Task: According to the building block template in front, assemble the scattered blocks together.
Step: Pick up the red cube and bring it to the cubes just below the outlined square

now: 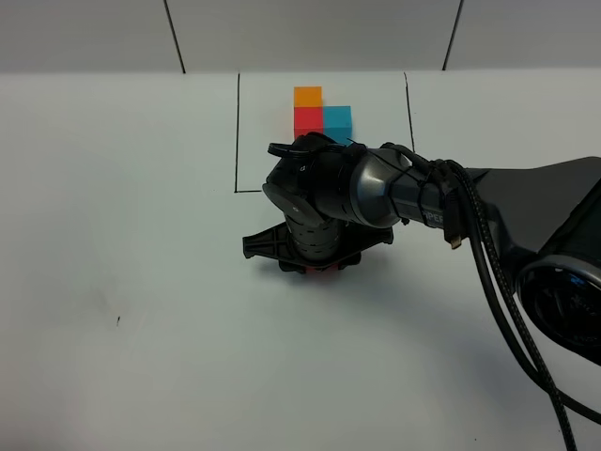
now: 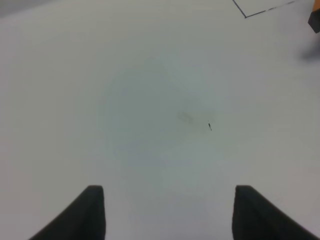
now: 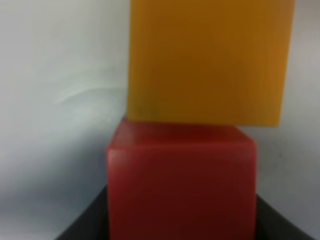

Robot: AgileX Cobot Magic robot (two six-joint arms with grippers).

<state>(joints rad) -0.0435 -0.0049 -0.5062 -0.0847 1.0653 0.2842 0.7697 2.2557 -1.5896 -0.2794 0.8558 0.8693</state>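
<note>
On the left, my left gripper [image 2: 170, 189] hangs over the bare table [image 2: 150, 100]. Its fingers are wide apart and hold nothing. Only its own camera shows it, and that camera also catches a corner of the black line [image 2: 260, 11].

In the middle, my right gripper [image 1: 317, 263] points down at the table, near the template [image 1: 319, 111] at the back. From up high the arm hides the job, and I see just a bit of red under it. The right wrist camera shows more. The red block [image 3: 182, 185] sits between the dark fingers, which hug both its sides, so I think it is gripped. The orange block [image 3: 207, 60] touches its far side but is not quite lined up.

I think I am joining red to orange. Next I need to square them up, let go gently, and find a blue block like the template's, which the head camera shows at the back
</note>
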